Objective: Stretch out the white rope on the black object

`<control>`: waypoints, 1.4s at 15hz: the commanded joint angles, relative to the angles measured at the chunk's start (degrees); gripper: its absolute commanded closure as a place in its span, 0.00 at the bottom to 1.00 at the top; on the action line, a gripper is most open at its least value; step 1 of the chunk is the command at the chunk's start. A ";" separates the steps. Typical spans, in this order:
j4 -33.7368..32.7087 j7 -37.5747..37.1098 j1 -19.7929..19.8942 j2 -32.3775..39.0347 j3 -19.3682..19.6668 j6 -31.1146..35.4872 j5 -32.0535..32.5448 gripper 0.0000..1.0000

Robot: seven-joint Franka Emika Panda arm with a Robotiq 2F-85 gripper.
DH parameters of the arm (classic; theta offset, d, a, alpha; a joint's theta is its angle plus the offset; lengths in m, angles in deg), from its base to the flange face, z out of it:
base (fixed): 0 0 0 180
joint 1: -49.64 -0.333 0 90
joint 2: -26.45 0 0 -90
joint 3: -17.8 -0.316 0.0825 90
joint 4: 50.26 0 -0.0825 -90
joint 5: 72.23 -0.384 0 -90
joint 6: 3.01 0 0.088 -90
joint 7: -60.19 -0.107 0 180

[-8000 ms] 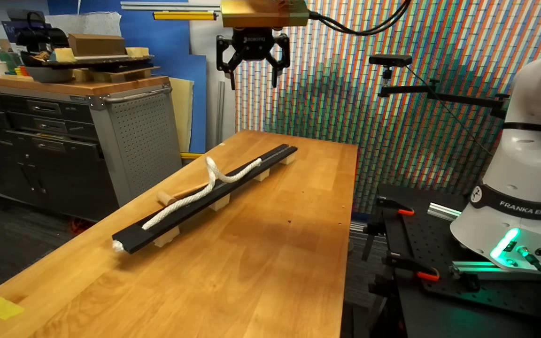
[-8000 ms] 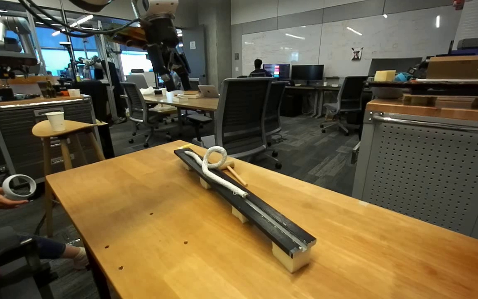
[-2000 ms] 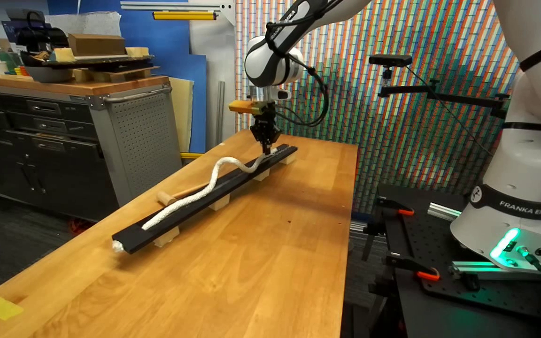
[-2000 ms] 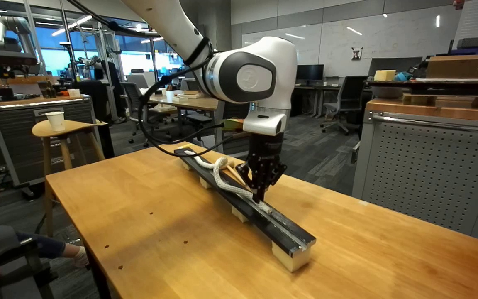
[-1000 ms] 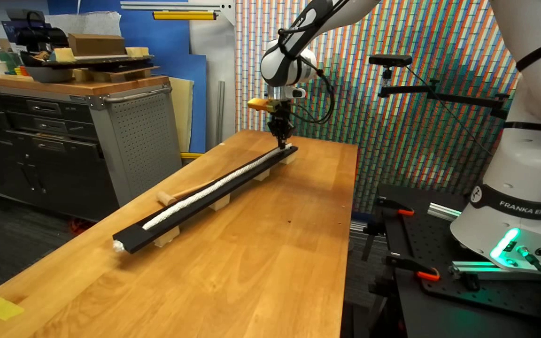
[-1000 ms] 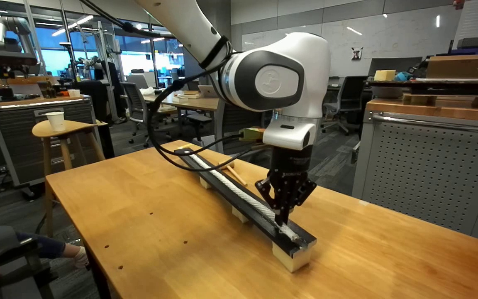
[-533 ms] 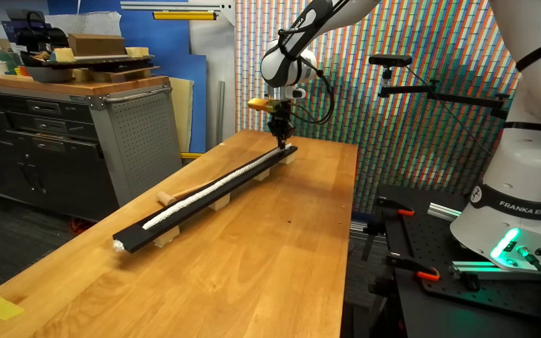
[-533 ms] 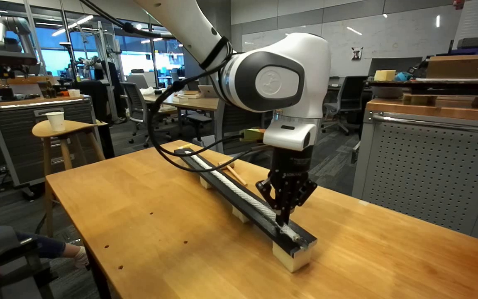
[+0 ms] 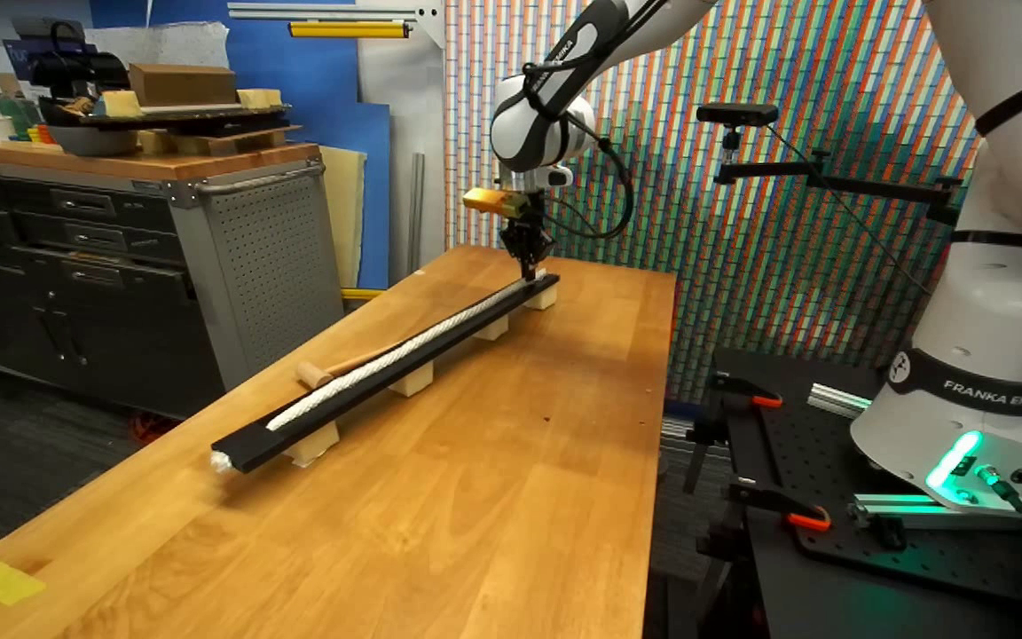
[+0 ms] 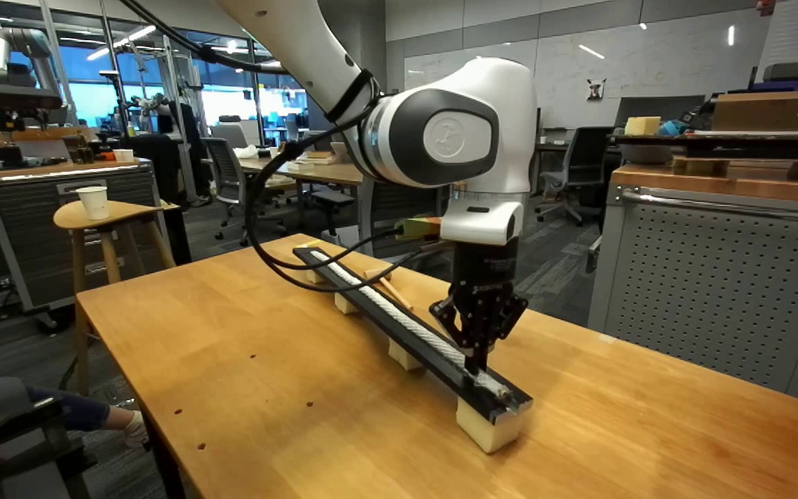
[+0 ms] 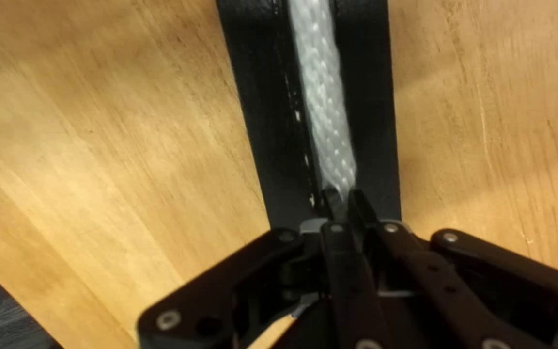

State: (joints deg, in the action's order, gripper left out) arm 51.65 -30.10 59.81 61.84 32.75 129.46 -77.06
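Your end effector (image 9: 528, 277) is pinched on the white rope (image 9: 334, 390) in an exterior view, pointing down near the far end of the black strip (image 9: 249, 442). Looped and slack moments ago, the rope now runs in one straight line along the strip. In the last half second the strip has also shifted or lifted slightly, you cannot tell which: a little more shows of the pale blocks (image 9: 413, 380) under it. A wooden mallet (image 9: 314, 374) lies beside it on the bench (image 9: 511, 497).

In an exterior view, the rope's loose end (image 10: 493, 384) reaches past your end effector, close to the strip's end.

In the wrist view, the fingers (image 11: 362, 209) stand close together with the rope between them.

The stretching looks all but done; pulling harder could drag the strip along, so easing off before releasing seems sensible.
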 commanded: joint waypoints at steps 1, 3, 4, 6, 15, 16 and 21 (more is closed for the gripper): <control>2.01 2.56 -0.80 -0.69 1.07 2.36 2.26 0.98; 3.42 4.26 -0.59 -1.44 0.95 2.95 2.48 0.98; 4.08 5.47 -0.31 -1.87 0.74 2.92 2.21 0.98; 4.82 6.90 -0.29 -2.16 0.92 3.17 2.18 0.98; 6.81 10.21 -0.53 -3.78 1.20 5.23 1.61 0.29; 7.44 10.71 -0.51 -4.35 1.10 5.65 1.39 0.22; 11.69 13.78 -1.55 -8.50 1.00 8.42 2.08 0.00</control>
State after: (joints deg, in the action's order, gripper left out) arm 58.67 -18.83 59.48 58.22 33.26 135.47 -75.79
